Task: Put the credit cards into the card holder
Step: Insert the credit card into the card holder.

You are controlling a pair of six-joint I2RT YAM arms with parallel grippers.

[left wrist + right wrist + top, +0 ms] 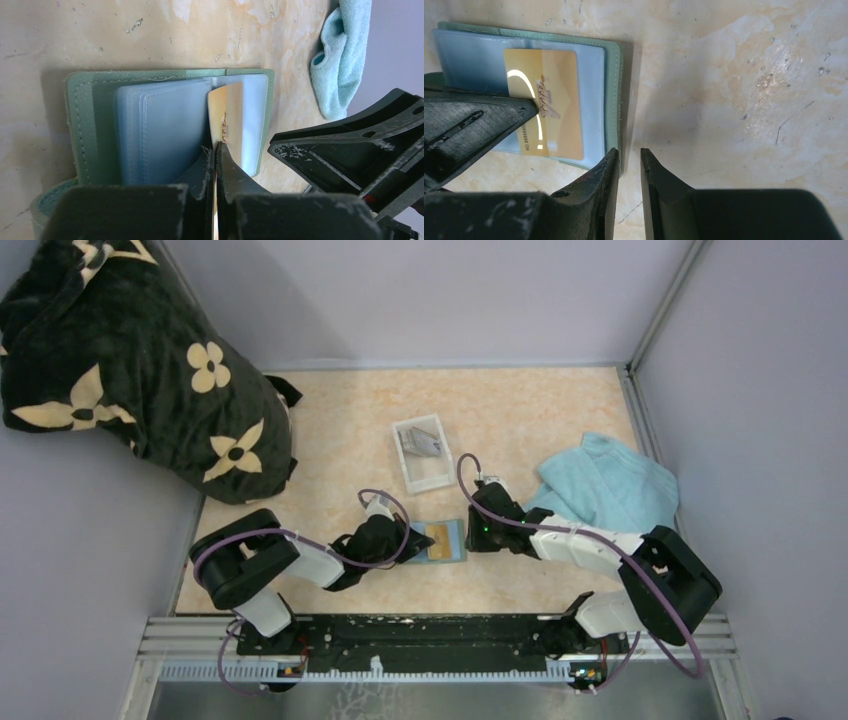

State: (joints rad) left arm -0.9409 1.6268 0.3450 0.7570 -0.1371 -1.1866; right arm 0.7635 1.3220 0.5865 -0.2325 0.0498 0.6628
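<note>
The card holder [453,542] lies open on the table, grey-green outside [92,125] and pale blue inside. My left gripper [413,540] is shut on an orange-yellow credit card [227,112], holding it edge-on over the holder's right page, its far end at the slots. In the right wrist view the card [556,95] lies across the blue page, with the left fingers [479,125] on its near edge. My right gripper [629,155] is narrowly open and empty at the holder's right edge [613,95], its left finger against that edge. Light grey cards [422,443] lie in the white tray.
A white plastic tray [432,476] stands behind the holder. A light blue towel [605,485] lies at the right, also in the left wrist view [342,55]. A dark floral bag [130,370] fills the back left corner. Grey walls enclose the table.
</note>
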